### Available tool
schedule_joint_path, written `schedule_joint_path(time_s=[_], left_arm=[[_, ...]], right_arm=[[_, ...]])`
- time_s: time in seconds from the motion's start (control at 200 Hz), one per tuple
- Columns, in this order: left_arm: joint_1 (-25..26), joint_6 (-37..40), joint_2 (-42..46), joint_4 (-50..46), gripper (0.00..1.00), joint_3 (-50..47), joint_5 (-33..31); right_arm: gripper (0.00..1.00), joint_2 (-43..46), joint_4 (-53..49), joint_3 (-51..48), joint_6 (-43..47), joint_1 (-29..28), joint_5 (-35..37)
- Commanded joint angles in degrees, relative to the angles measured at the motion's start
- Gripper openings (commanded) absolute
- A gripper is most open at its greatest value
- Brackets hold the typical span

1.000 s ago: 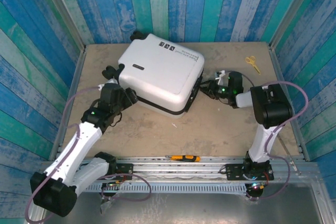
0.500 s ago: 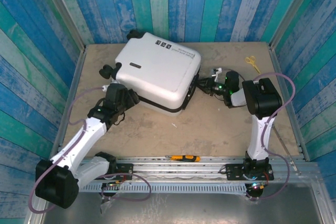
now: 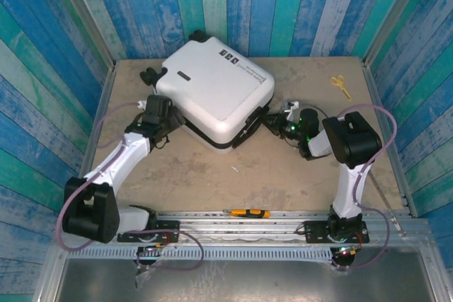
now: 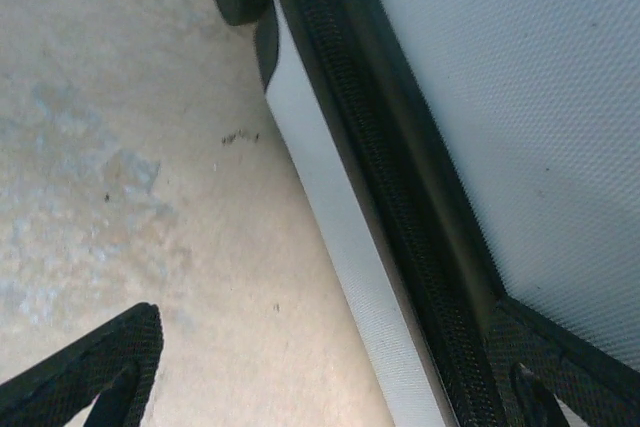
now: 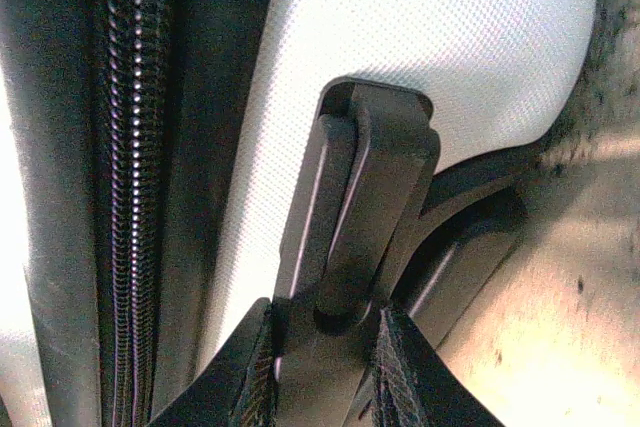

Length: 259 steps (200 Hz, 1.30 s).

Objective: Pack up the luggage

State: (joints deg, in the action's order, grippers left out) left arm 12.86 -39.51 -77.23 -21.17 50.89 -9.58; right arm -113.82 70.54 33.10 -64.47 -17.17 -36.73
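Large white hard-shell luggage [image 3: 212, 93] lies lid-up on table, between both grippers. Right gripper [image 5: 325, 347] clamps black moulded side handle [image 5: 365, 207]; I judge this steadies shell. Left gripper [image 4: 320, 322] spread open, straddling black zipper band [image 4: 400, 197] just ahead; I suspect zip work next.
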Motion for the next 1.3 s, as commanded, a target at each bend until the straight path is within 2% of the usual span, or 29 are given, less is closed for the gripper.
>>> schedule_joint_path(time_s=[0.0, 0.155, 0.325, 0.446, 0.596, 0.651, 0.761, 0.861, 1.001, 1.292], left_arm=[[1.34, 3.35, -5.03, 5.66, 0.89, 4.36, 5.14], [0.94, 4.89, -7.40, 7.11, 0.91, 5.28, 5.11], [-0.13, 8.15, -5.73, 9.01, 0.94, 4.65, 4.91], [-0.15, 11.25, -2.11, 8.27, 0.98, 4.10, 4.56], [-0.16, 9.74, 7.97, 9.91, 0.98, -3.13, 4.32], [-0.10, 8.48, 11.84, 10.37, 0.97, -6.78, 5.14], [0.06, 5.68, 18.79, 11.15, 0.96, -13.79, 8.53], [2.18, 4.30, 24.49, 9.87, 0.95, -17.66, 8.84], [5.51, 2.34, 31.57, 5.63, 0.94, -19.61, 6.86], [6.04, -3.86, 42.26, 2.90, 0.96, -26.12, 8.44]], right_arm=[[0.01, 0.62, 1.70, -3.34, 7.03, -7.04, -0.10], [0.11, 0.09, 1.13, -3.29, 7.16, -11.50, 1.83], [0.34, 4.06, -2.26, -6.53, 9.04, -12.79, 2.15], [0.42, 13.89, -18.50, -8.64, 17.48, -13.03, 3.08], [0.48, 30.83, -46.95, -6.48, 35.16, -16.54, 11.17], [0.49, 35.35, -51.86, -5.57, 40.59, -18.28, 11.81], [0.51, 40.50, -55.18, -4.78, 48.51, -18.69, 10.44], [0.56, 39.85, -55.41, -2.80, 54.38, -18.69, 8.71], [0.59, 32.48, -57.50, 3.15, 58.10, -18.69, 4.88], [0.60, 26.51, -53.22, 7.41, 61.24, -18.69, 4.00]])
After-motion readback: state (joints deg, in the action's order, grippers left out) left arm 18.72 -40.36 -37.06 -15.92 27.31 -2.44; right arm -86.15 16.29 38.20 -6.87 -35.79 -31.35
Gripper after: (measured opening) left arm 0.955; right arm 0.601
